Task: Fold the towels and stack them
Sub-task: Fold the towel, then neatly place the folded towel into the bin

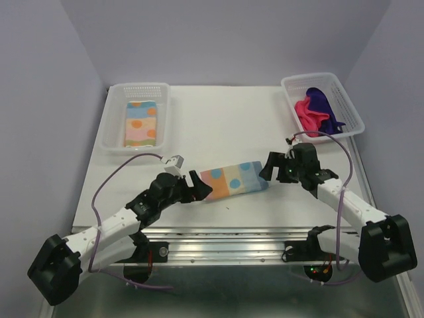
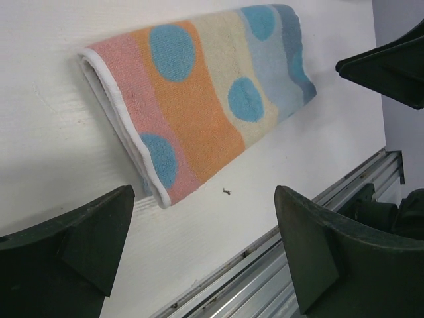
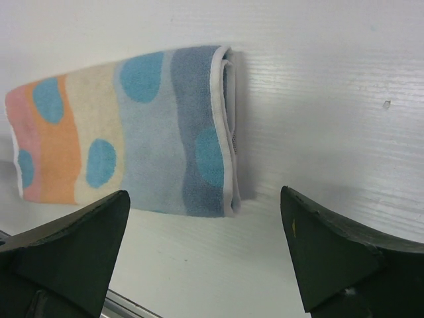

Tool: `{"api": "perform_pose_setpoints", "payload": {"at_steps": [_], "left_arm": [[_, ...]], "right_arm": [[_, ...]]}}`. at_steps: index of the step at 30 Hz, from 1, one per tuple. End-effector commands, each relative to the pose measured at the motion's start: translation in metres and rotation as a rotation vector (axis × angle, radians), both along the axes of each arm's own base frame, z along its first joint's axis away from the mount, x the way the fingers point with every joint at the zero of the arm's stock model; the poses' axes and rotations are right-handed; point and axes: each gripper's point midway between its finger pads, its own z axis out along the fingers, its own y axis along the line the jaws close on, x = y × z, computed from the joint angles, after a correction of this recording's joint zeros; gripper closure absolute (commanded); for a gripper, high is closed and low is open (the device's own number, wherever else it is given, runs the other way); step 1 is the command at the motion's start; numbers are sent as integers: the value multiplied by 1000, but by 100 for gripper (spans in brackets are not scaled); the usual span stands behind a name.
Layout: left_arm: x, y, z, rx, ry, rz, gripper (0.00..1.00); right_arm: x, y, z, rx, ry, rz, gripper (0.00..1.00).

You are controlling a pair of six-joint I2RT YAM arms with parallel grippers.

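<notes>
My left claw (image 1: pixel 199 185) and right claw (image 1: pixel 268 167) both stood wide, holding nothing, with the folded striped towel (image 1: pixel 233 180) flat on the bench (image 1: pixel 218 119) between them. Had I pinched only its top layer, I judged, the fold would have sprung open when lifted.

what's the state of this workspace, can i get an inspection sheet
surface: white table, one tiny dark speck near the front edge
job's things: middle striped towel folded on the table; second striped towel folded in the left basket; pink towel and purple towel crumpled in the right basket
clutter: nothing seen beyond the speck
grippers: left gripper and right gripper, jaws open, one at each end of the middle striped towel, holding nothing
cables: purple left cable and right cable loop along the arms, off the towels
surroundings: pale walls; metal rail at the near edge
</notes>
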Motion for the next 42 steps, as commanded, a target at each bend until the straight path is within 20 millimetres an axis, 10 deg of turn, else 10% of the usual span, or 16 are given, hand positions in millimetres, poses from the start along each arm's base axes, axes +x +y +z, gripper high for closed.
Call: {"api": "perform_pose_setpoints", "payload": {"at_steps": [1,10,28,37,42], "left_arm": [[4,5,4,-4,20,64,1],[39,6,-15,137,118,215,2],[46,-4,-69,428,261,258,30],[39,-5,-97,578,329,227,54],[43,-6,-100,658,278,186,100]], "right_arm": [[6,-3,18,6,-59,-43,0],[10,-18,32,-33,-94,-124,0],[9,-19,27,-32,-92,-136,0],[8,-21,31,-35,-118,-141,0],[8,-23,37,-30,-140,-149,0]]}}
